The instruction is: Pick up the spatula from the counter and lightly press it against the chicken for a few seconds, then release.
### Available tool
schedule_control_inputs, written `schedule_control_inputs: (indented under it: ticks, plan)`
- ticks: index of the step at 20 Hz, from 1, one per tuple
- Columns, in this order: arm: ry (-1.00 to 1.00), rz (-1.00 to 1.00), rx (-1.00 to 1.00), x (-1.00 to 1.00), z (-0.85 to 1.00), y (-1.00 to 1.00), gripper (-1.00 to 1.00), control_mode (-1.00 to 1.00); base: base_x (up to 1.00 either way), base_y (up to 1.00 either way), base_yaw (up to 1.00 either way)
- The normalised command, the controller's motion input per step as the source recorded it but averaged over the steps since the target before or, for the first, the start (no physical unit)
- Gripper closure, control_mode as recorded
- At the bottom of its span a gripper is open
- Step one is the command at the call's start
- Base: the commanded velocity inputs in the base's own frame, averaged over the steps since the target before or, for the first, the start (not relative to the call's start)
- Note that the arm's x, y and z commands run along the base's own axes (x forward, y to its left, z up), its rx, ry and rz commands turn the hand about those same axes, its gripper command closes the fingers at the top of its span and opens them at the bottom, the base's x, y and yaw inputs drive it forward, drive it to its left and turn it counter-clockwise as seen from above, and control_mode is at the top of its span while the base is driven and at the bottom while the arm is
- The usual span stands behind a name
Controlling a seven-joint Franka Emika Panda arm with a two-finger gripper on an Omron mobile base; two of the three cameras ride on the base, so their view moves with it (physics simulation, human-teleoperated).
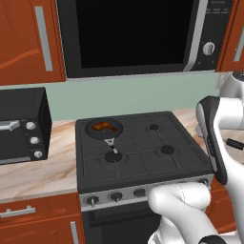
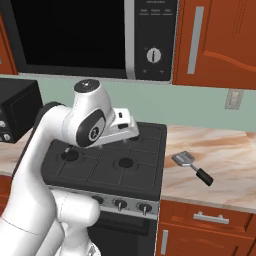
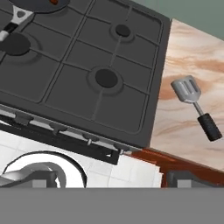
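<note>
Spatula (image 2: pixel 190 164) with a slotted grey head and a black handle lies flat on the marble counter (image 2: pixel 225 145) in the right base view, just to the right of the black stove (image 2: pixel 145 165) and apart from it, its handle pointing toward the counter's front edge. The white arm reaches over the stove's left half there, its hand well apart from the spatula; I cannot tell how the jaws stand from this side. In the hand view, the gripper (image 3: pixel 113 177) has its two dark tips far apart at the bottom, jaws wide with nothing between them. The spatula sits at the right on the counter, beside the stove's right edge, head toward the wall. A dark pan (image 3: pixel 37 4) shows at the top left corner. In the left base view, the pan rests on the rear left burner with the browned chicken (image 1: pixel 106 127) inside it, its handle pointing toward the stove's front. A black toaster oven (image 1: pixel 21 124) stands on the counter to the left of the stove.
</note>
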Motion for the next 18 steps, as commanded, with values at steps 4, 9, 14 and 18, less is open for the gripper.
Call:
schedule_control_inputs:
  ticks: [4, 9, 14, 18]
  plan:
    - [-0.02, 0.09, -0.01, -0.01, 0.04, -0.36, -1.0, -1.0, 0.0, 0.0, 0.0]
    - [-0.01, 0.0, 0.0, 0.0, 0.17, -0.41, -1.0, -1.0, 0.0, 0.0, 0.0]
    - [0.03, 0.0, 0.02, 0.0, 0.16, -0.48, -1.0, -1.0, 0.0, 0.0, 0.0]
    - [0.02, 0.0, 0.05, 0.0, 0.05, -0.42, -1.0, -1.0, 0.0, 0.0, 0.0]
